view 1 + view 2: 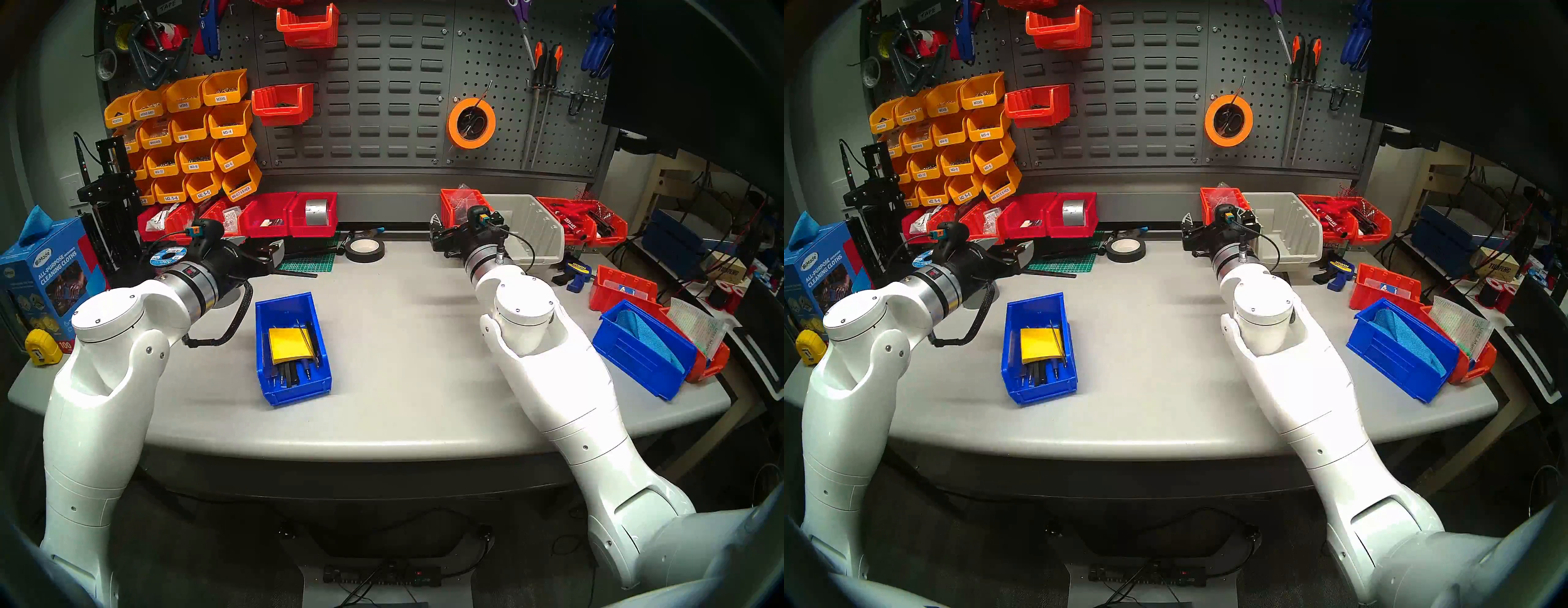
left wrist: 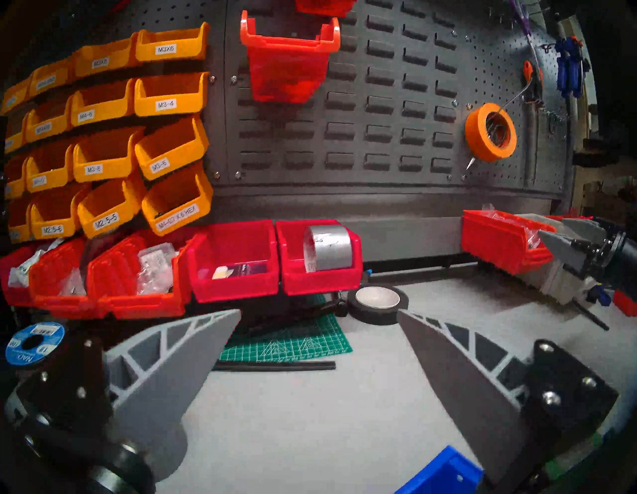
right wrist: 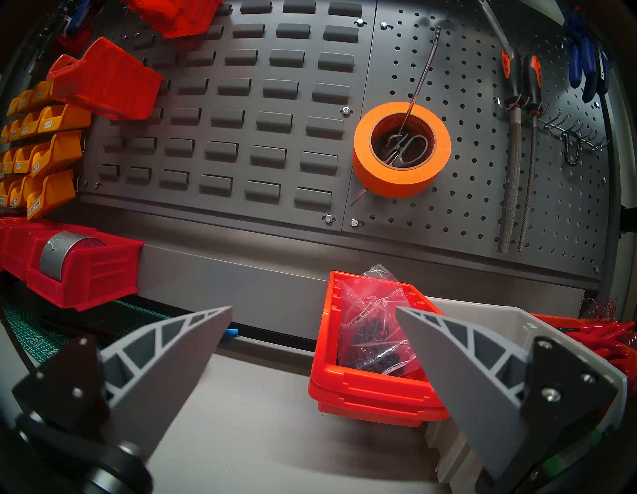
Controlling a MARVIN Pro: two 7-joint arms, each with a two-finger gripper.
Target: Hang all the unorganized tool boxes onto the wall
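Observation:
A blue tool box (image 1: 292,348) with a yellow notepad and pens sits on the table in front of my left arm; its corner shows in the left wrist view (image 2: 444,472). A second blue tool box (image 1: 640,352), holding a blue cloth, lies at the right edge beside red-orange tool boxes (image 1: 621,288). Two red-orange boxes (image 1: 282,104) hang on the slotted wall (image 1: 382,85). My left gripper (image 1: 278,252) is open and empty above the table, behind the notepad box. My right gripper (image 1: 458,225) is open and empty before a red-orange box (image 3: 372,389) holding a plastic bag.
Yellow-orange labelled bins (image 1: 186,140) fill the wall's left side. A row of red bins (image 1: 271,214) lines the bottom rail. A black tape roll (image 1: 365,249), green mat (image 1: 305,265), grey bin (image 1: 530,229) and blue clamp (image 1: 577,271) lie at the back.

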